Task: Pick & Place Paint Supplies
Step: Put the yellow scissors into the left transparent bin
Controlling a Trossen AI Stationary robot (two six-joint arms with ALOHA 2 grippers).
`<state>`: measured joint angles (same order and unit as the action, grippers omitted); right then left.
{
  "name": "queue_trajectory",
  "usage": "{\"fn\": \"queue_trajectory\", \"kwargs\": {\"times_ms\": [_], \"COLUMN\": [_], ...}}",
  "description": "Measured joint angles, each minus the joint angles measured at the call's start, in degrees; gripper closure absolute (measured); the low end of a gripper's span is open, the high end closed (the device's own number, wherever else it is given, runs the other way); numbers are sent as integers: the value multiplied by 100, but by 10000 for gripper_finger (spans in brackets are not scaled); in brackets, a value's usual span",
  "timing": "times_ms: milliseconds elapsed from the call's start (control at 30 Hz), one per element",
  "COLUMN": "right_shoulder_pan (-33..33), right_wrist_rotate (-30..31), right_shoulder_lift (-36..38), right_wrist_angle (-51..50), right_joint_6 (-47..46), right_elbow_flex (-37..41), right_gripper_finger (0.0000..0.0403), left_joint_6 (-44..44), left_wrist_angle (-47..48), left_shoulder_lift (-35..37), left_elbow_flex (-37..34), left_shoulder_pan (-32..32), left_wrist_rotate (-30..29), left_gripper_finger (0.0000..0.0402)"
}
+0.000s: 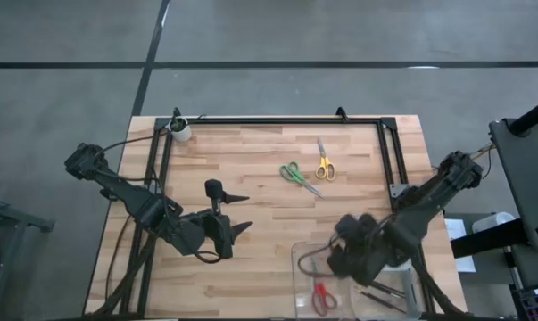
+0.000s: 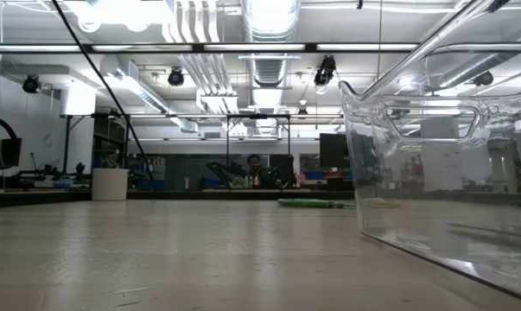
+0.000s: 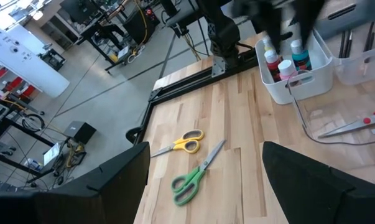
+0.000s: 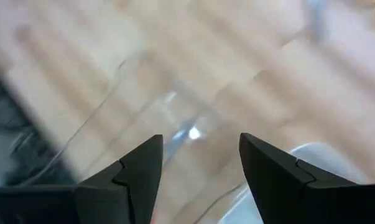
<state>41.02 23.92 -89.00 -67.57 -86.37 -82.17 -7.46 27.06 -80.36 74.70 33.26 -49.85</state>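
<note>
Green-handled scissors (image 1: 300,176) and yellow-handled scissors (image 1: 324,166) lie flat on the wooden table, right of centre toward the far edge. Red-handled scissors (image 1: 322,297) and thin brushes (image 1: 384,294) lie in the clear tray (image 1: 302,267) at the near right. Paint bottles (image 3: 287,59) with pale caps stand in a white bin (image 3: 311,74) beside the tray. My right gripper (image 4: 199,155) hangs open and empty above the tray (image 1: 335,257). My left gripper (image 1: 244,214) waits open over the table's near left part, pointing toward the scissors (image 3: 196,174).
A small white cup (image 1: 180,132) stands at the far left corner, inside a black frame (image 1: 277,119) that runs along the table's edges. In the low view the tray's clear wall (image 2: 433,173) fills the right side. Bare wood lies between the two grippers.
</note>
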Motion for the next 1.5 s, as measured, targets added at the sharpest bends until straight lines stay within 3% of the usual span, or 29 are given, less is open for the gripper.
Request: {"fn": "queue_trajectory", "kwargs": {"times_ms": [267, 433, 900, 1200, 1500], "right_shoulder_pan": [-964, -1750, -3301, -4217, -5305], "right_wrist_rotate": [1183, 1232, 929, 329, -401], "right_shoulder_lift": [406, 407, 340, 353, 353], "right_wrist_angle": [-1027, -1021, -844, 724, 2103], "right_joint_6": [-18, 559, 670, 1570, 2861], "right_elbow_flex": [7, 7, 1116, 2286, 2821], "right_gripper_finger": [194, 194, 194, 194, 194], "left_joint_6": [0, 2, 17, 15, 13], "left_wrist_angle": [1, 1, 1, 1, 1], "left_shoulder_lift": [0, 0, 0, 0, 0], "left_elbow_flex": [0, 0, 0, 0, 0], "left_shoulder_pan": [-1, -2, -2, -2, -2], "left_wrist_rotate": [-1, -1, 1, -1, -1], "left_gripper_finger": [87, 87, 87, 87, 87]}}
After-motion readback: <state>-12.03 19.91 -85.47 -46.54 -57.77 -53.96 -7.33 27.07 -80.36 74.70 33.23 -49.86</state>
